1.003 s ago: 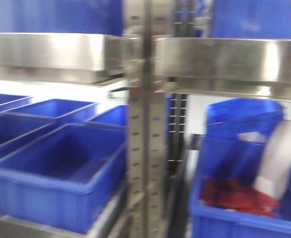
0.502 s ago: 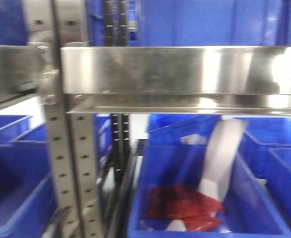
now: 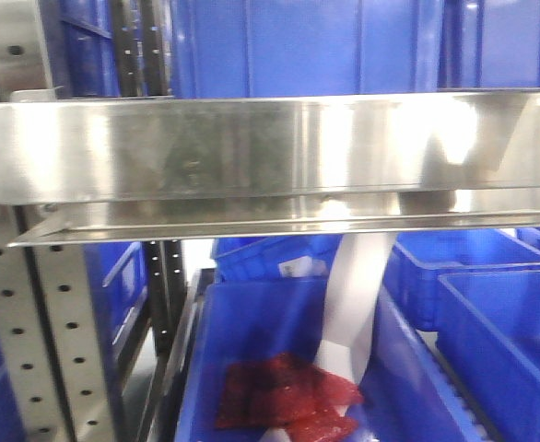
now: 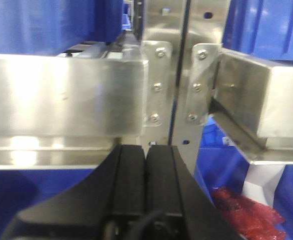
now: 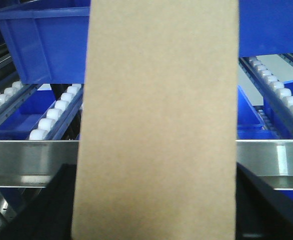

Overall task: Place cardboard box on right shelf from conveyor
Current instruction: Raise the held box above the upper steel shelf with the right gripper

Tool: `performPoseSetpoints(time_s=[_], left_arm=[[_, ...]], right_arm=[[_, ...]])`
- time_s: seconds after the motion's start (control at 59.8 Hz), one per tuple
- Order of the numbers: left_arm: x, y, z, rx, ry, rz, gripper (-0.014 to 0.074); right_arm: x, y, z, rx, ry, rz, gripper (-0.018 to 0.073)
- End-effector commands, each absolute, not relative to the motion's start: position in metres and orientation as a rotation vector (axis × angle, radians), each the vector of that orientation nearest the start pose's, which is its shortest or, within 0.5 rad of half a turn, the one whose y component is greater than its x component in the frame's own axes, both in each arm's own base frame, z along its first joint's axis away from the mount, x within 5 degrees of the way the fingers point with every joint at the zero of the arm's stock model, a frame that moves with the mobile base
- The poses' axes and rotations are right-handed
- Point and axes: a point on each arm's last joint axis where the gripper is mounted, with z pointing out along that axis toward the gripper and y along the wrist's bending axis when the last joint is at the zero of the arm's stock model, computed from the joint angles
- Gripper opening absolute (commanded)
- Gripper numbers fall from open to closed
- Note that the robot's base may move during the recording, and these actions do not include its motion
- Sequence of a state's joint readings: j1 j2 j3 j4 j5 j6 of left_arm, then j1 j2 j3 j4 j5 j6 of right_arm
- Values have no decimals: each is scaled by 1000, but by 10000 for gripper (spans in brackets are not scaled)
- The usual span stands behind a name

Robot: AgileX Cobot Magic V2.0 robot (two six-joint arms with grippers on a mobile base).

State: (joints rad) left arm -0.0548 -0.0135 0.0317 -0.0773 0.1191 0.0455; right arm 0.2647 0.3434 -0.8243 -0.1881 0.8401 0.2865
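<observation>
Black jaws of left gripper [image 4: 146,150]: pressed together, idle before perforated grey metal upright [image 4: 161,25], likely so path is left free. Shiny stainless steel right shelf [image 3: 279,152]: front lip faced squarely, blue plastic bins [image 3: 279,46] seated above. Plain tan rectangular cardboard box [image 5: 156,120]: held upright, pinched at lower sides by right gripper [image 5: 154,225] jaws, raised before shelf lip and white roller tracks [image 5: 56,112], presumably for clearance; not yet set down.
</observation>
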Motion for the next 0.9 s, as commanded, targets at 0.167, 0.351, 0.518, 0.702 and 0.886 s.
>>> performPoseSetpoints(time_s=[0.167, 0.351, 0.518, 0.702, 0.886], left_arm=[[56, -4, 198, 20, 1532, -80, -116], [56, -4, 198, 20, 1532, -80, -116], [56, -4, 198, 20, 1532, -80, -116], [56, -4, 198, 20, 1532, -80, -116], [56, -4, 198, 20, 1532, -80, -116]], right_arm=[[38, -3, 402, -17, 1703, 161, 285], [38, -3, 402, -17, 1698, 162, 285], [38, -3, 402, -17, 1698, 162, 285], [38, -3, 403, -18, 1691, 163, 285], [38, -3, 405, -21, 1668, 169, 285]])
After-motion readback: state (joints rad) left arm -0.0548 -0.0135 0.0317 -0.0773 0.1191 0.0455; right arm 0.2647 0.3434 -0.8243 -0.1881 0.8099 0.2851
